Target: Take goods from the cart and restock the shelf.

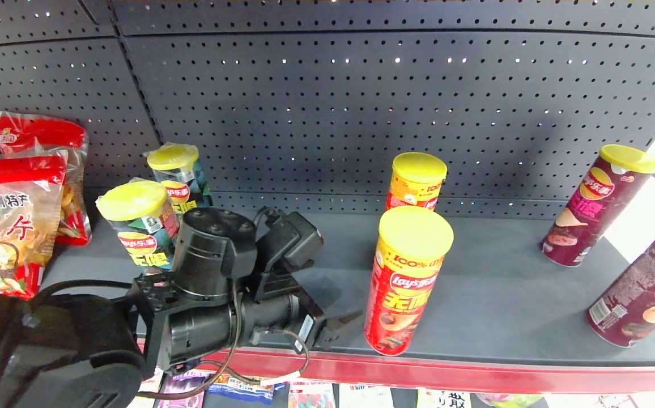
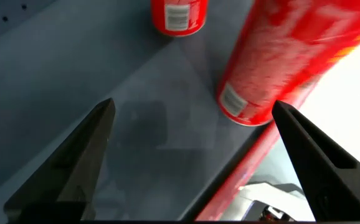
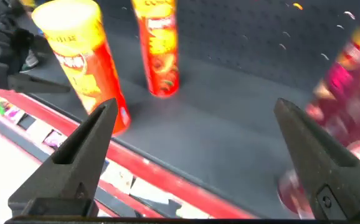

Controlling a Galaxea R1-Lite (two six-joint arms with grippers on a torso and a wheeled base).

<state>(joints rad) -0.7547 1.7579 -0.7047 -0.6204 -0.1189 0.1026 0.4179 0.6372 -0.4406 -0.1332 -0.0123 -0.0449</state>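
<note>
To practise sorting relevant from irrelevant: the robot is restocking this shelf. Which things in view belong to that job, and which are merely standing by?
Likely the job: left gripper and right gripper, both open; front red can; shelf.
Standing by: rear red can; purple cans; dark cans; snack bags; packets below.

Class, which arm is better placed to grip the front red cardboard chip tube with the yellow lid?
Left. The open left gripper sits right beside that red chip tube; the right gripper is farther off, by a purple chip tube.
</note>
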